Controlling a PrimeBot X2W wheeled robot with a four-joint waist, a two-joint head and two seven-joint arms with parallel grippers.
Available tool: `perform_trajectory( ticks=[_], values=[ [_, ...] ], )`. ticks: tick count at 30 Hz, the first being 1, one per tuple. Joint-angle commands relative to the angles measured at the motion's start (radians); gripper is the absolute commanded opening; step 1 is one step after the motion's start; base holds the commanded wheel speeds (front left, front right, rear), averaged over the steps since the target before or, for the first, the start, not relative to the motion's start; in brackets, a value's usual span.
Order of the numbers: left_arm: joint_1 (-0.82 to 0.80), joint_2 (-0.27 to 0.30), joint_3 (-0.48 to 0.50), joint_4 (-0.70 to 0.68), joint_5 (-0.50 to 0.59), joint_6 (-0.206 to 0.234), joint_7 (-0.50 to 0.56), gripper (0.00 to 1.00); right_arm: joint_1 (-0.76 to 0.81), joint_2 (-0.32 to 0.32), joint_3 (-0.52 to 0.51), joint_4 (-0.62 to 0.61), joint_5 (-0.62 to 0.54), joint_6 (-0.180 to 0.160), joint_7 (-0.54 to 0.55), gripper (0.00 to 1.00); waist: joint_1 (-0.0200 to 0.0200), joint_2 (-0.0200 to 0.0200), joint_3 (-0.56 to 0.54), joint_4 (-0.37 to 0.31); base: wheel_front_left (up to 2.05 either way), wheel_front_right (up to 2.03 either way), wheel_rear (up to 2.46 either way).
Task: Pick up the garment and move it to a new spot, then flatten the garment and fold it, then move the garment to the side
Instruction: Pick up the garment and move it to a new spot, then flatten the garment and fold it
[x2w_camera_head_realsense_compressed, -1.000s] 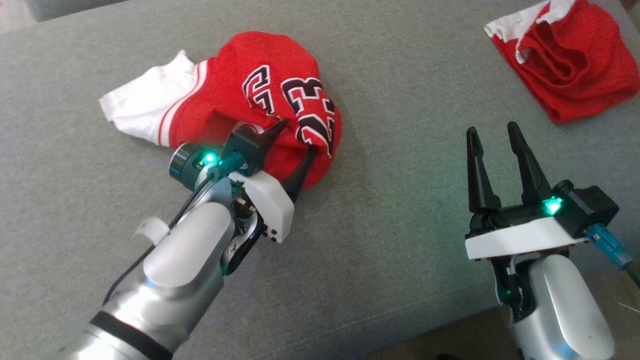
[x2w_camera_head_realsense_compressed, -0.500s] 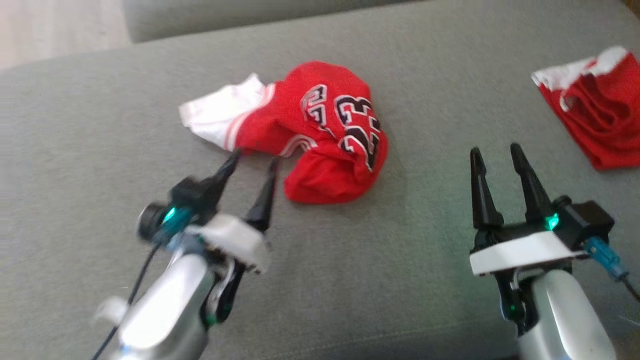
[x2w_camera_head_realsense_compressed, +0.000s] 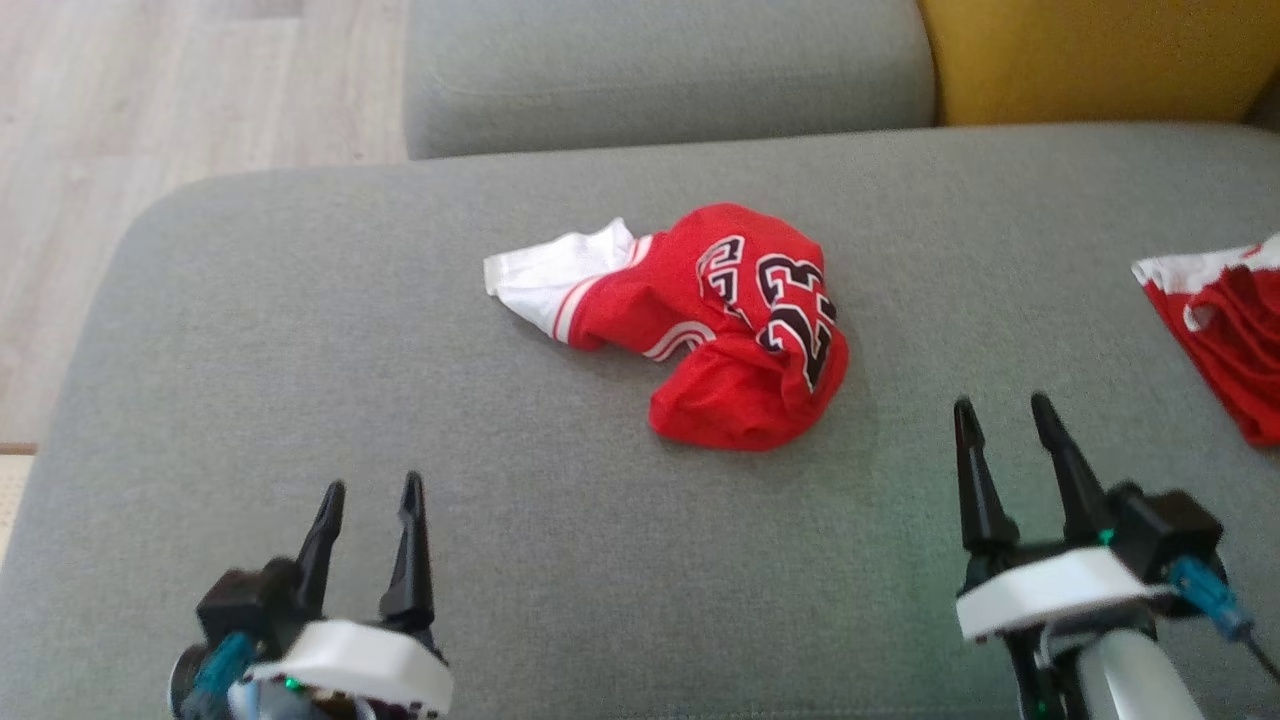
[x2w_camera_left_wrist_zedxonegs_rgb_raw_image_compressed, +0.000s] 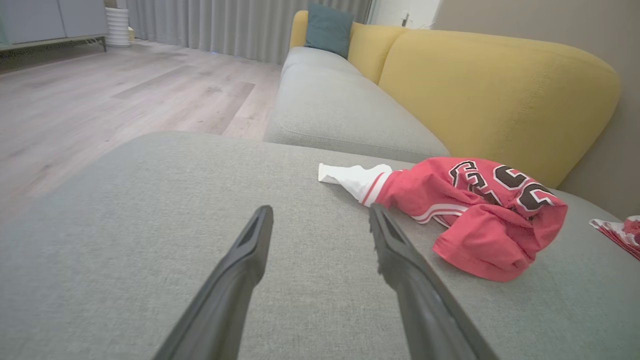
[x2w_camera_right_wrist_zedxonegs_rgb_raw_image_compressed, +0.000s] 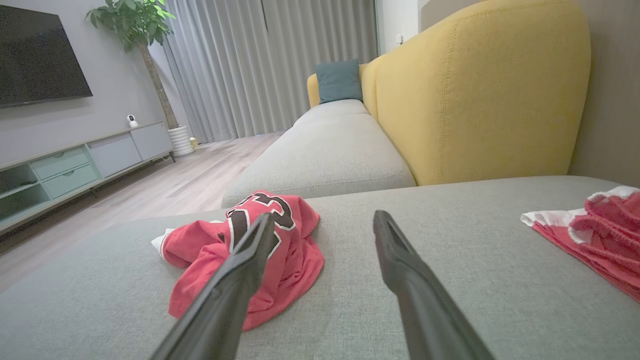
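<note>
Head view: red garment (x2w_camera_head_realsense_compressed: 720, 330) bunched in a heap near the middle of the grey sofa seat (x2w_camera_head_realsense_compressed: 400, 420), white sleeve end trailing toward the left, number 23 in black-and-white numerals on the upper folds. Not flattened, not folded. Low at the lower left, left gripper (x2w_camera_head_realsense_compressed: 372, 483) released, its 2 dark fingers (x2w_camera_head_realsense_compressed: 408, 550) spread with nothing between them, well apart from the garment. At the lower right, right gripper (x2w_camera_head_realsense_compressed: 1001, 402) likewise released, jaws parted and empty, near the garment's right side but clear of it. Second red-and-white cloth (x2w_camera_head_realsense_compressed: 1215, 340) at the right edge of the seat, well apart from the garment. Beyond the seat, another grey cushion (x2w_camera_head_realsense_compressed: 660, 70), a yellow backrest (x2w_camera_head_realsense_compressed: 1090, 60) and pale wooden floor (x2w_camera_head_realsense_compressed: 150, 150).

Left wrist view: garment off to the right past the 2 fingers, resting on the seat, touching neither.

Right wrist view: garment to the left, partly behind the left-hand finger; second cloth off to the right. Farther back, a teal pillow (x2w_camera_right_wrist_zedxonegs_rgb_raw_image_compressed: 339, 80), grey curtains (x2w_camera_right_wrist_zedxonegs_rgb_raw_image_compressed: 260, 65), a television (x2w_camera_right_wrist_zedxonegs_rgb_raw_image_compressed: 40, 55) and a potted plant (x2w_camera_right_wrist_zedxonegs_rgb_raw_image_compressed: 135, 20).
</note>
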Motion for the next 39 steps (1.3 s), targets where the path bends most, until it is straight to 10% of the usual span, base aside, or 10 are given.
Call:
perform_trajectory(
  ticks=[1, 29, 39],
  values=[
    [-0.034, -0.001, 0.052, -0.044, 0.014, -0.002, -0.012, 1.0, -0.013, -0.002, 0.019, -0.031, 0.003, 0.007, -0.003, 1.0, 0.0001, -0.0001, -0.018, 0.017, 0.0, 0.0, 0.0],
    [0.081, -0.112, 0.22, -0.036, 0.148, -0.13, -0.012, 1.0, 0.038, -0.002, 0.074, -0.034, -0.002, 0.007, 0.014, 1.0, 0.0001, -0.0001, -0.023, 0.023, 0.0, 0.0, 0.0],
    [0.024, -0.152, 0.195, -0.028, 0.18, -0.184, -0.012, 1.0, -0.14, -0.002, 0.238, 0.106, -0.099, 0.007, 0.083, 1.0, 0.0001, -0.0001, 0.07, 0.124, 0.0, 0.0, 0.0]
  ],
)
